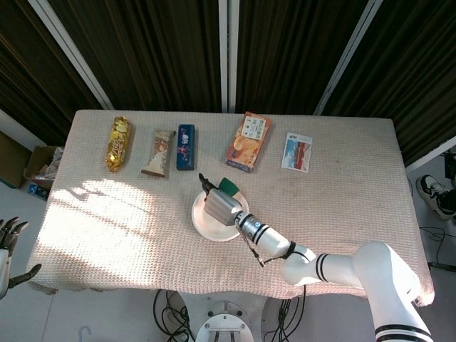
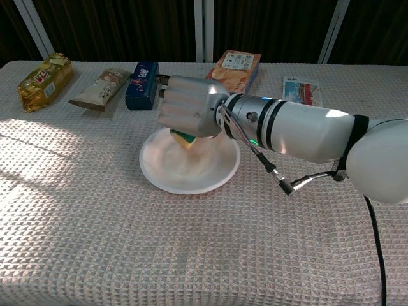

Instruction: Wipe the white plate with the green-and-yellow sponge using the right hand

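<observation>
While the white plate [image 2: 185,175] is sitting directly beneath your right hand [image 2: 189,113], you are gripping the green-and-yellow sponge [image 2: 184,138] with fingers curled tightly over it, its yellow edge poking out below the knuckles, over the plate's far side. Your left hand [image 1: 10,235] is hanging, fingers apart, far left off the table.

cloth-covered table [image 1: 342,206] carries white plate [image 1: 208,225], snack packs [image 1: 164,151], booklet [image 1: 296,152].

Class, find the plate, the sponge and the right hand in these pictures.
plate [image 2: 185,175]: chest view, bare centre.
sponge [image 1: 229,187]: head view, green top.
right hand [image 2: 189,107]: chest view, back of the hand.
</observation>
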Tool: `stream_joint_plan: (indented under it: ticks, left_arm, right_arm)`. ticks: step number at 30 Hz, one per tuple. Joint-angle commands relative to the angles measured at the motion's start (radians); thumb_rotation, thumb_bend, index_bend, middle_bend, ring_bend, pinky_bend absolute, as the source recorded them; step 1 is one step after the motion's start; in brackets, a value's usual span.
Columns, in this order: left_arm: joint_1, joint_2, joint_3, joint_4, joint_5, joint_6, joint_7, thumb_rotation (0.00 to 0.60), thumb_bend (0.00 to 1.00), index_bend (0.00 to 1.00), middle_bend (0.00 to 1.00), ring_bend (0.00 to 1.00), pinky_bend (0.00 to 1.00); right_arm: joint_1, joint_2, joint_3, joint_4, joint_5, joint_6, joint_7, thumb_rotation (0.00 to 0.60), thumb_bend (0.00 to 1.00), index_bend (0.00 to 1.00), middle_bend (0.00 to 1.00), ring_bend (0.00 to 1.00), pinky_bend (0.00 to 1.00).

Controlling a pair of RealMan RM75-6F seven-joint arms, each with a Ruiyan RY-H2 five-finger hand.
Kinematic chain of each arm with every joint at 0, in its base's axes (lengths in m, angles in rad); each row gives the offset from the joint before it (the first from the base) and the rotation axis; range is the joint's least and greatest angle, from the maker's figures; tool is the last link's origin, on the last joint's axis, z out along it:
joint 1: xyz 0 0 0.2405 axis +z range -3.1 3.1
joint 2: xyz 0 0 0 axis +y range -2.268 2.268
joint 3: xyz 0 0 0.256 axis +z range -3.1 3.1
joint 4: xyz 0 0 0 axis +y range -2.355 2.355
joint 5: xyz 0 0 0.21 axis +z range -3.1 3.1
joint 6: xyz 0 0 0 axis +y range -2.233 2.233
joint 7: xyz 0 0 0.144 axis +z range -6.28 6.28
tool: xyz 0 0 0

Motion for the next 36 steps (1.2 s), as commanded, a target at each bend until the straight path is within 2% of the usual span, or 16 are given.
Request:
stream_joint_plan:
  ticks: [1, 5, 9, 13, 16, 21, 26, 30, 32, 34, 36]
  left_arm:
    - [0.002, -0.001, 0.001, 0.002, -0.003, -0.001, -0.002, 0.6, 0.0, 0.18, 0.12, 0.08, 0.11]
    - [0.008, -0.002, 0.002, 0.007, -0.004, 0.004, -0.006, 0.6, 0.0, 0.18, 0.12, 0.08, 0.11]
    - [0.01, -0.003, 0.002, 0.011, -0.002, 0.008, -0.01, 0.6, 0.0, 0.18, 0.12, 0.08, 0.11]
    - [0.009, -0.002, -0.001, 0.01, 0.009, 0.018, -0.01, 0.6, 0.0, 0.18, 0.12, 0.08, 0.11]
    - [0.006, -0.002, -0.001, 0.007, 0.019, 0.021, -0.008, 0.6, 0.0, 0.18, 0.12, 0.08, 0.11]
    - [0.0, -0.002, 0.0, -0.001, 0.037, 0.023, 0.001, 0.6, 0.0, 0.18, 0.12, 0.08, 0.11]
    - [-0.004, -0.003, 0.001, -0.009, 0.044, 0.023, 0.01, 0.6, 0.0, 0.18, 0.12, 0.08, 0.11]
    - [-0.009, -0.005, 0.005, -0.022, 0.059, 0.022, 0.024, 0.6, 0.0, 0.18, 0.12, 0.08, 0.11]
    - [-0.01, -0.003, 0.007, -0.028, 0.063, 0.02, 0.033, 0.6, 0.0, 0.18, 0.12, 0.08, 0.11]
    - [-0.011, 0.001, 0.007, -0.035, 0.064, 0.021, 0.04, 0.6, 0.0, 0.18, 0.12, 0.08, 0.11]
    - [-0.011, 0.005, 0.005, -0.04, 0.063, 0.024, 0.045, 0.6, 0.0, 0.18, 0.12, 0.08, 0.11]
  right_arm:
    - [0.018, -0.042, -0.022, 0.048, 0.011, -0.038, -0.029, 0.6, 0.34, 0.7, 0.43, 0.19, 0.0]
    - [0.026, -0.081, -0.054, 0.101, 0.016, -0.067, -0.066, 0.6, 0.34, 0.7, 0.43, 0.19, 0.0]
    - [0.013, -0.058, -0.036, 0.069, 0.008, -0.022, -0.037, 0.6, 0.34, 0.7, 0.43, 0.19, 0.0]
    - [-0.019, 0.03, -0.002, -0.042, -0.013, 0.069, 0.016, 0.6, 0.34, 0.7, 0.43, 0.19, 0.0]
    - [-0.066, 0.106, 0.003, -0.144, -0.011, 0.129, 0.059, 0.6, 0.34, 0.7, 0.43, 0.19, 0.0]
    - [-0.188, 0.221, -0.048, -0.278, 0.003, 0.217, 0.166, 0.6, 0.34, 0.68, 0.42, 0.19, 0.0]
    - [-0.281, 0.269, -0.12, -0.286, 0.02, 0.24, 0.238, 0.6, 0.34, 0.54, 0.38, 0.18, 0.0]
    - [-0.328, 0.254, -0.159, -0.219, 0.057, 0.213, 0.258, 0.6, 0.34, 0.4, 0.31, 0.15, 0.0]
    - [-0.339, 0.242, -0.158, -0.201, 0.074, 0.21, 0.255, 0.6, 0.33, 0.2, 0.21, 0.07, 0.0]
    - [-0.353, 0.237, -0.152, -0.202, 0.083, 0.218, 0.263, 0.6, 0.29, 0.05, 0.1, 0.01, 0.0]
    - [-0.368, 0.248, -0.147, -0.22, 0.077, 0.234, 0.287, 0.6, 0.25, 0.0, 0.03, 0.0, 0.0]
